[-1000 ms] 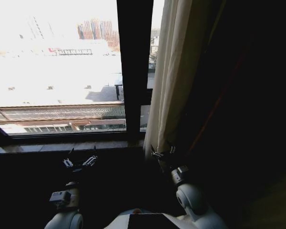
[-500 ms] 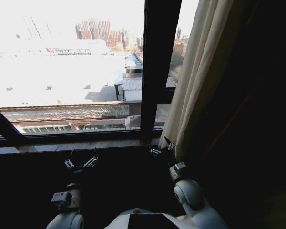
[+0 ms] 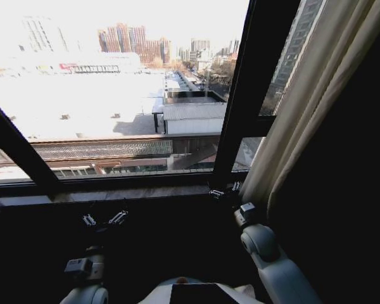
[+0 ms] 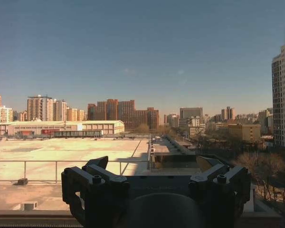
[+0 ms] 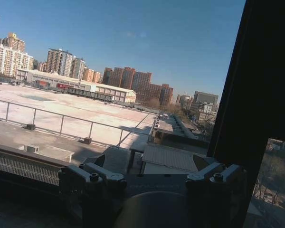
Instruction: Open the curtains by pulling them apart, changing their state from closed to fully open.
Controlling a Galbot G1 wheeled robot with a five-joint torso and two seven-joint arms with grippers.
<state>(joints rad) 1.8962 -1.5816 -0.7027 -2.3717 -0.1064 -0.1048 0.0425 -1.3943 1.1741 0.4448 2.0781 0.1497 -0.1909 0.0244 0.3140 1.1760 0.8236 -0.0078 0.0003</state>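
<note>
Now we see one curtain (image 3: 310, 101) bunched into pleated folds to the right of the black window frame bar (image 3: 244, 95), hanging from the upper right of the head view down past the level of the window sill (image 3: 114, 193). Its lower edge ends just beside our right gripper (image 3: 224, 191), on that gripper's right side; from the head view we cannot tell whether the fabric touches the fingers. The right gripper sits at the foot of the frame bar, over the sill. Seen from the right wrist, its jaws stand apart with nothing between them, only the rooftops and sky outside, and the dark frame bar (image 5: 270, 95) fills the side of that picture. No curtain fabric lies between those jaws.

Our left gripper (image 3: 103, 219) is well to the left of the frame bar, low before the dark wall under the sill and far from the curtain. From the left wrist its jaws are likewise spread wide and hold nothing; the glass ahead looks out on a flat roof with a railing and tall apartment blocks.

Left of the frame bar the window pane (image 3: 114, 82) is uncovered, showing the bright roof and city beyond. A second, slanting frame bar (image 3: 19, 149) crosses the pane's lower left corner. Right of the curtain the room is dark.
</note>
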